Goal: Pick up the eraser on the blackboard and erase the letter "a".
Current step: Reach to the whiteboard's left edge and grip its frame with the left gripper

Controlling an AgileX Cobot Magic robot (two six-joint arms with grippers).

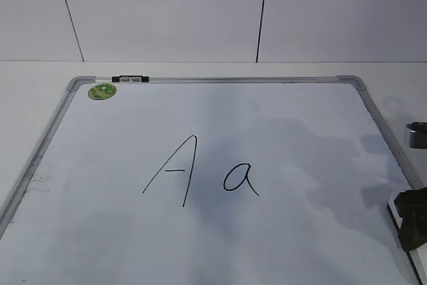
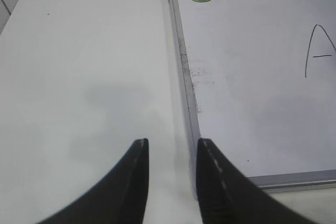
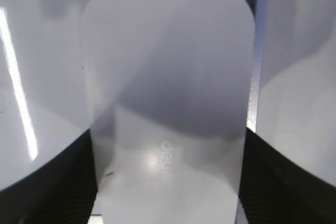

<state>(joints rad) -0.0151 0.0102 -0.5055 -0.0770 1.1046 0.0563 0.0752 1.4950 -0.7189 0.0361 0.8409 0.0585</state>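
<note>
Left gripper hovers over the white tabletop at the left side, just beside the blackboard's grey left frame rail, near its near-left corner. Its two dark fingers stand a small gap apart with nothing between them; one finger is over bare tabletop, the other over the frame rail. Faint grey smudges sit on the board surface just inside that rail.

At the board's far-left corner: round green sticker, and beside it on the far frame rail a small black-and-silver clip. Board lies flat, filling most of the tabletop, its far edge near the tabletop's far edge.

Middle of board: tall angular capital "A", then just to its right the lowercase letter "a", thin black marker, unsmudged. They are near but not touching.

Right side: right gripper is at the board's right frame rail toward the near-right corner, well apart from the "a". In the exterior view only a dark part of it shows at the frame edge. The eraser, white rounded rectangle with faint embossed lettering on top, sits between the two dark fingers, which are at its long sides; whether they press it or just flank it, cannot tell. Eraser's far end points along the right frame rail.
</note>
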